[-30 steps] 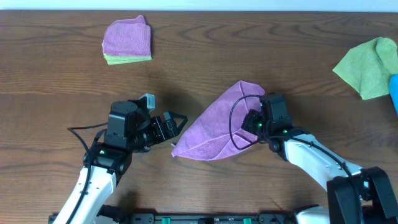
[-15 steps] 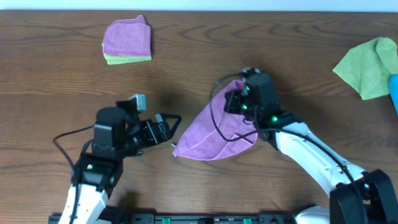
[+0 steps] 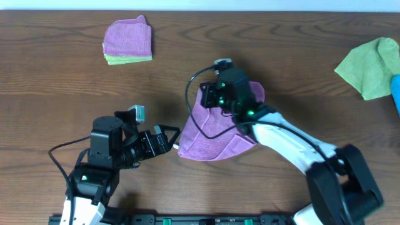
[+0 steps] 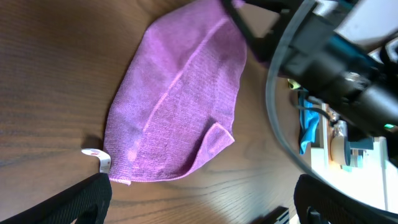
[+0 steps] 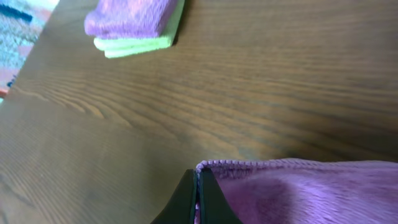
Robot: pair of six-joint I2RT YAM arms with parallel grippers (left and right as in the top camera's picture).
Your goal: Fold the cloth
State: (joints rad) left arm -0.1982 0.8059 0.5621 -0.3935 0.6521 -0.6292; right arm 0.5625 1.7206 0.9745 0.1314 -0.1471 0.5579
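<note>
The purple cloth [image 3: 215,128] lies partly folded on the wooden table, mid-table. It also shows in the left wrist view [image 4: 177,102], with a white tag at its near corner. My right gripper [image 3: 206,97] is shut on the cloth's hemmed corner [image 5: 261,180] and holds it at the cloth's upper left. In the right wrist view the fingers [image 5: 198,186] pinch the edge tightly. My left gripper [image 3: 172,139] is open and empty, just left of the cloth's lower corner; its fingertips frame the left wrist view [image 4: 199,205].
A folded purple cloth on a green one [image 3: 127,41] sits at the far left, also in the right wrist view [image 5: 134,25]. A crumpled green cloth [image 3: 370,67] lies at the far right edge beside a blue object [image 3: 396,90].
My right gripper has carried the cloth's corner leftward and away from me, opening the cloth out. My left arm has pulled back slightly toward the near edge.
</note>
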